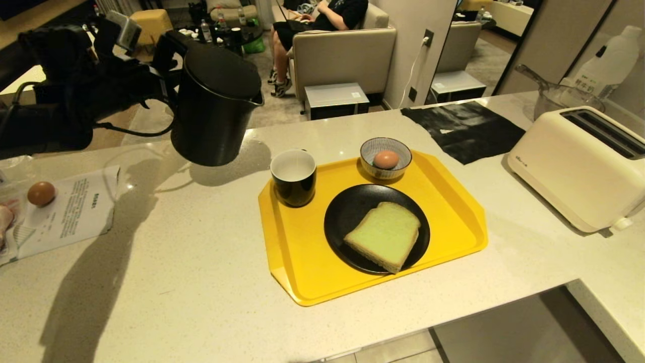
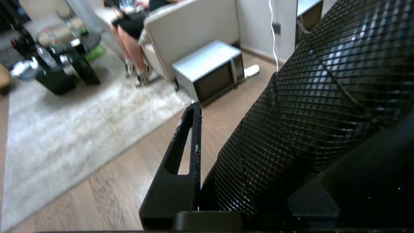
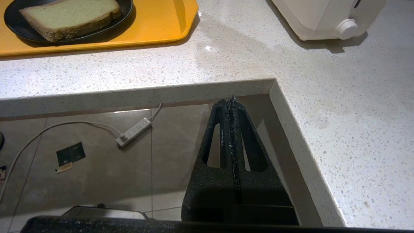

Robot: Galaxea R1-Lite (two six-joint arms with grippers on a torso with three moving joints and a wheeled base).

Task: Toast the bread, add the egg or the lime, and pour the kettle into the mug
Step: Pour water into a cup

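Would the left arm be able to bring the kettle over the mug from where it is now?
Probably yes: the left gripper holds the kettle aloft, and nothing stands between it and the mug.

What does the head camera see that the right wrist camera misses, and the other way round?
Only the head view shows the left hand holding the kettle in the air, the mug and the egg in its bowl. Only the right wrist view shows the shut right hand in front of the counter edge and a power strip on the floor. Both show the bread, yellow tray and toaster.
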